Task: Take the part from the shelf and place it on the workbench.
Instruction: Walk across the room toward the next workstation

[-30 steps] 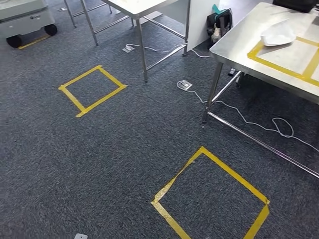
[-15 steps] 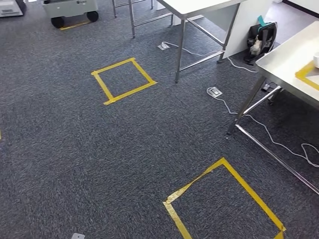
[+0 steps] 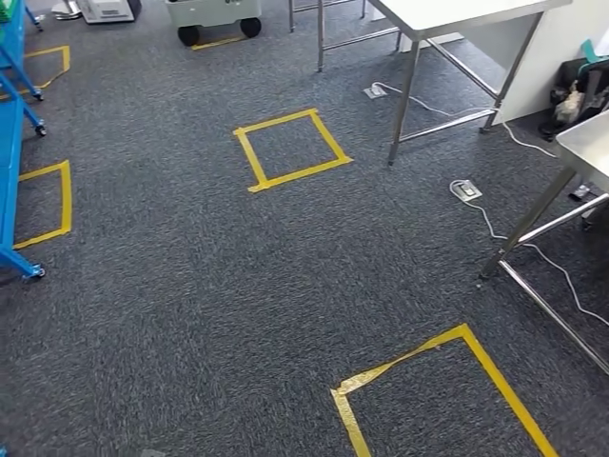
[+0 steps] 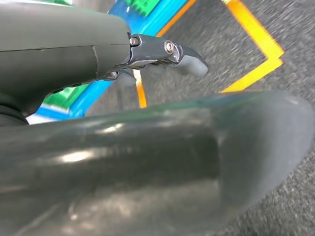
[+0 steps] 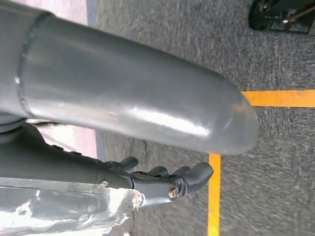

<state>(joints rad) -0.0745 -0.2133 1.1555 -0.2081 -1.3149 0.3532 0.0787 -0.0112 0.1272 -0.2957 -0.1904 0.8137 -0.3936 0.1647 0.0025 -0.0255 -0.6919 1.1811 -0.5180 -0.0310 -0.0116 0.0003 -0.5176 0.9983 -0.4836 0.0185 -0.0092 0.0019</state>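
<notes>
Evidently the head view has swung leftward off the steel workbench (image 3: 585, 143), bringing a blue shelf frame (image 3: 9, 171) in at the left edge, so the robot looks to be turning toward the shelf. Neither the left hand (image 4: 185, 59) nor the right hand (image 5: 185, 179) holds anything, fingers extended and apart over coarse grey carpet crossed by glossy yellow tape squares (image 3: 291, 148). Where the part sits I cannot tell.

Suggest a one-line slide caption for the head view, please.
Grey carpet marked with yellow tape squares, steel table legs and a blue shelf frame at the edge.
</notes>
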